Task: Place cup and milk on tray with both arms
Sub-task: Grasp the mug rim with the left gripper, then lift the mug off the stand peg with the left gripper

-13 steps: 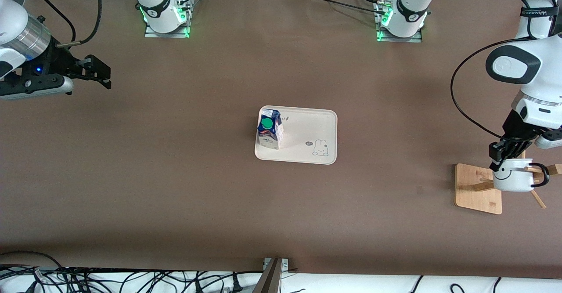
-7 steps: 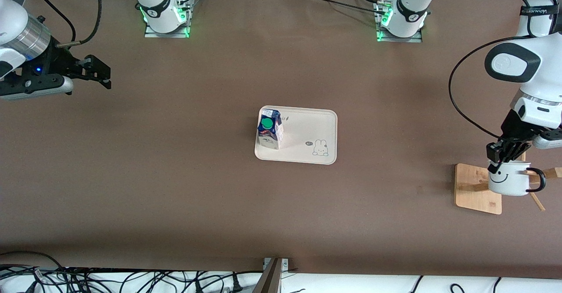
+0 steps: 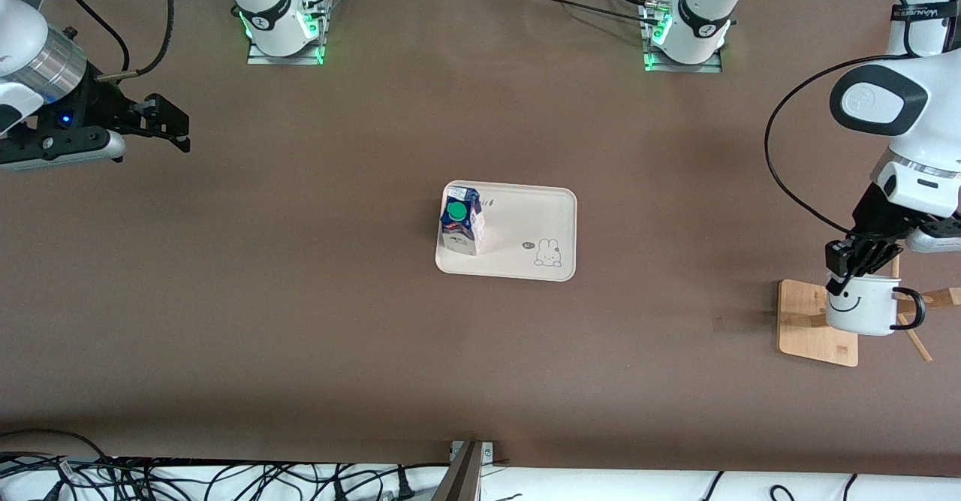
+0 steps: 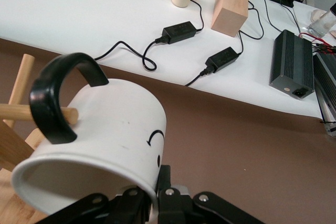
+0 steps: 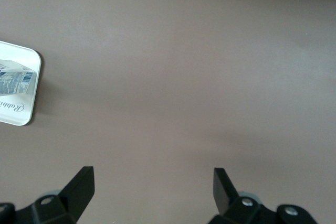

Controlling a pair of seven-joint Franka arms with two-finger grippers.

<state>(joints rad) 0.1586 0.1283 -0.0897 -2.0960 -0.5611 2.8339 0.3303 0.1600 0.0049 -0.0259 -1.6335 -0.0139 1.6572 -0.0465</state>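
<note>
Brown table (image 3: 300,298): L end effector (image 3: 847,264) clamps cup (image 3: 860,306) rim; R end effector (image 3: 161,122) spread, idle.

The cup (image 3: 860,307) is white with a black smiley and handle. The milk (image 3: 461,222) is blue-and-white, green-capped, on a cream tray (image 3: 525,219); the surface (image 3: 338,276) is brown.

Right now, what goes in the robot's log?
left tool: shut on cup, over rack | right tool: open, waiting | milk: on tray

The tray (image 5: 21,109) carries cursive lettering that reads "Rabbi", its end cut off.
</note>
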